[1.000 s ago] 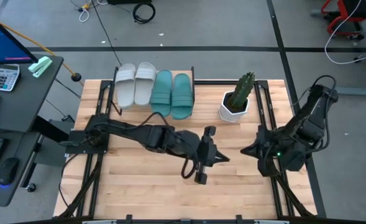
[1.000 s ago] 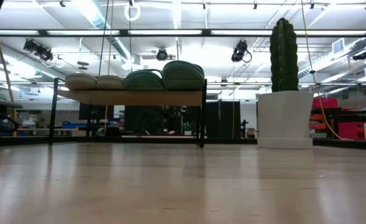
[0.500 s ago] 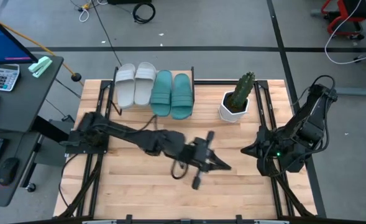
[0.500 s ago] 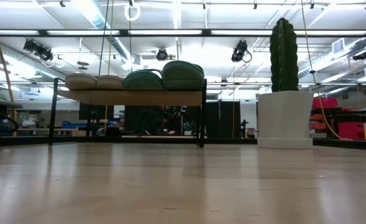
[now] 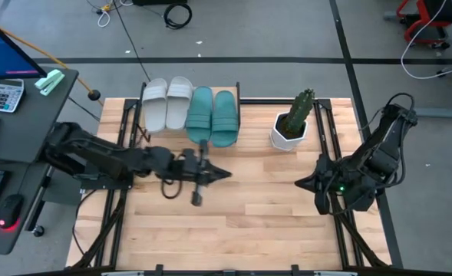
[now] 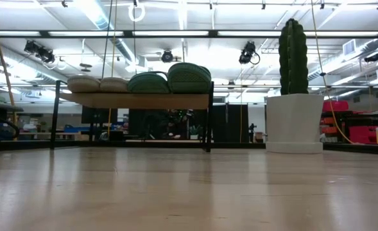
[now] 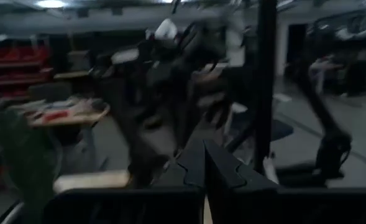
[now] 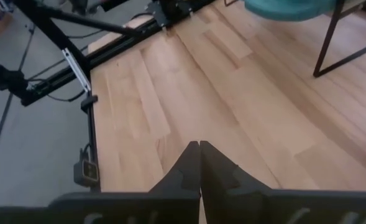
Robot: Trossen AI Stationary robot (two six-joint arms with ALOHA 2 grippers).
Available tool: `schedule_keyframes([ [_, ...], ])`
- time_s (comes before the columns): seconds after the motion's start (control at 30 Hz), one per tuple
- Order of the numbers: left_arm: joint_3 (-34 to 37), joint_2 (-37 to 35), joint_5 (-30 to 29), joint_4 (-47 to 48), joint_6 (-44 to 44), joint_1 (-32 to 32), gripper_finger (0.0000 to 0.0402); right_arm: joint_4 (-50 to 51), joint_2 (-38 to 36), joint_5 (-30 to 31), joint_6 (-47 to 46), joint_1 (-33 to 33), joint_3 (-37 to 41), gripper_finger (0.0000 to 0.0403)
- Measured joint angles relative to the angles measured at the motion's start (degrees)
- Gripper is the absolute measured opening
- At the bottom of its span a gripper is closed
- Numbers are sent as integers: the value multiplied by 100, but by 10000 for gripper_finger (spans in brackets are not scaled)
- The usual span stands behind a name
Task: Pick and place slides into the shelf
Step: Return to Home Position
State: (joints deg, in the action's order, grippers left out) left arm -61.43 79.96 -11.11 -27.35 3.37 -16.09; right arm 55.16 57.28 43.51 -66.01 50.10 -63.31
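Four slides lie side by side on the shelf at the table's far edge, soles down on its wooden board. Two are pale, white slides, and two are teal slides. My left gripper is shut and holds nothing. It hovers over the table just in front of the shelf, pointing toward the right edge; its wrist view shows its shut fingers. My right gripper waits shut at the table's right side. Its wrist view shows one teal slide and a shelf leg.
A cactus in a white pot stands on the table right of the shelf. A desk with a calculator, keyboard and mouse stands beyond the left edge. The wooden tabletop is bare in front of the arms.
My left arm has folded back, drawing its shut gripper from the table's middle toward the left edge and a little toward the shelf. The slides and the right arm have kept still.
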Motion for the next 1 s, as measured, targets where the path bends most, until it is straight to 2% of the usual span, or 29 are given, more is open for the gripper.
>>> schedule_keyframes([
  [0.2,1540,-1391,-199,-453,-54,217,2,-440,15,-12,592,-423,-2,0],
  [0.37,2309,-2199,-166,-476,-15,549,2,-642,15,-145,1000,-907,-2,0],
  [0.5,2840,-2580,-159,-441,-85,947,2,-694,42,-440,1183,-1317,-2,0],
  [0.67,3380,-3064,170,-521,-311,1487,2,-1005,50,-774,1543,-1850,-2,0],
  [0.73,3572,-3325,68,-508,-424,1646,2,-1107,65,-875,1641,-2029,-2,0],
  [0.83,3795,-3795,-303,-534,-380,1689,2,-1125,89,-955,1665,-2232,-2,0],
  [1.0,4133,-4584,-215,-531,-275,1677,2,-1157,120,-1115,1660,-2438,-4,0],
])
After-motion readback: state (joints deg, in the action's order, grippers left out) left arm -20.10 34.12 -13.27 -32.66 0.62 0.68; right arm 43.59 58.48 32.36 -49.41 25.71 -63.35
